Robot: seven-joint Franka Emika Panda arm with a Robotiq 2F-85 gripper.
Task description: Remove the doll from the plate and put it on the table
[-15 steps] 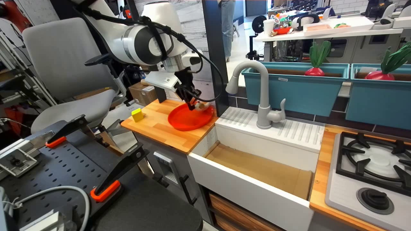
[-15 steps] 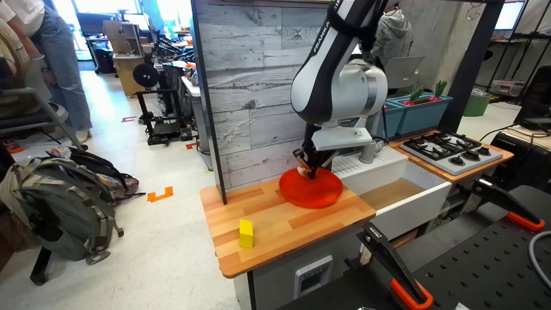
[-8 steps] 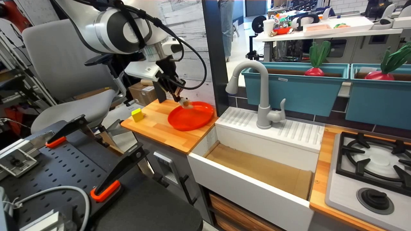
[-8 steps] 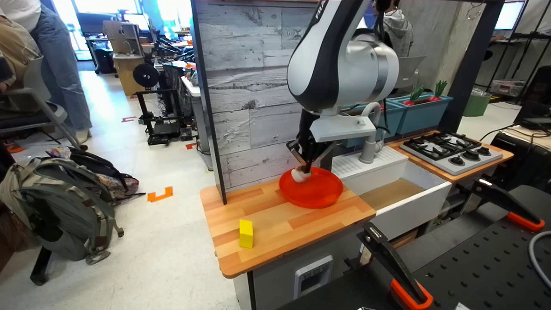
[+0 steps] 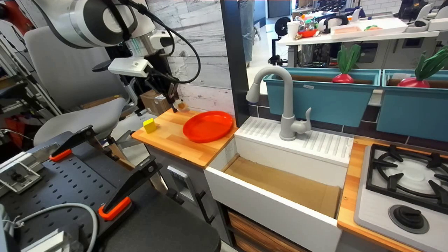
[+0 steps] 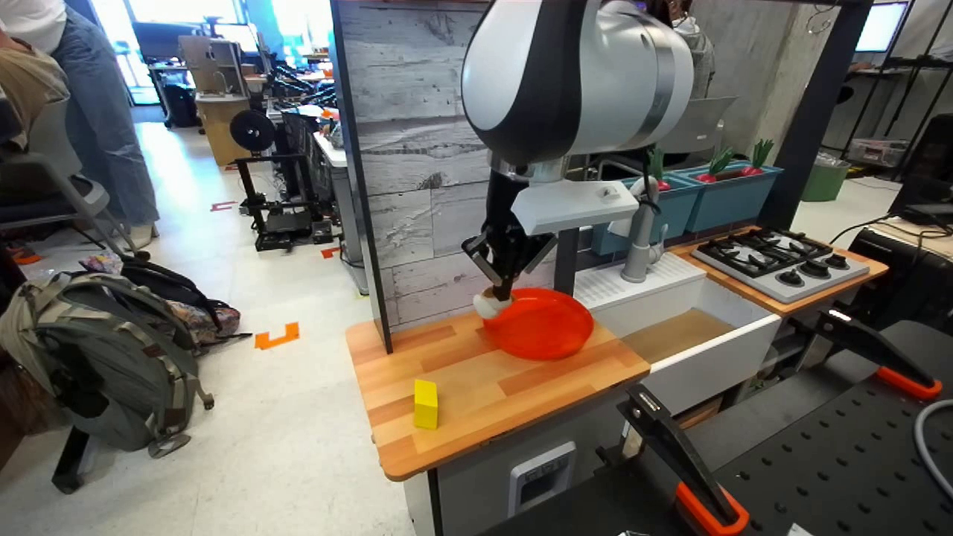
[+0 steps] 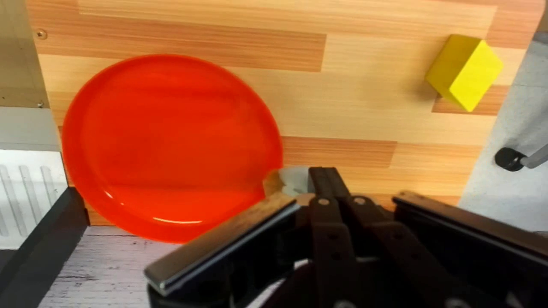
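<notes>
The doll, a small tan and white soft figure, hangs from my gripper in both exterior views (image 5: pixel 182 105) (image 6: pixel 489 305). My gripper (image 6: pixel 503 292) is shut on it and points down. The doll is in the air, beyond the back left rim of the plate in an exterior view. In the wrist view the doll (image 7: pixel 295 179) shows partly beside the closed fingertips (image 7: pixel 324 171), which hide the rest; it overlaps the plate's edge from above. The glossy orange-red plate (image 5: pixel 208 126) lies flat on the wooden table (image 6: pixel 461 383). The plate also shows in the wrist view (image 7: pixel 171 137).
A yellow block (image 6: pixel 426 404) stands near the table's outer end, also in the wrist view (image 7: pixel 466 72). A pale wood-look wall panel (image 6: pixel 447 193) rises along the table's back edge. The white sink (image 5: pixel 273 203) with a grey faucet (image 5: pixel 287 101) adjoins the plate's side.
The doll, held in my gripper, has risen from the plate and moved away from the sink, past the plate's rim. The plate and the yellow block have stayed still.
</notes>
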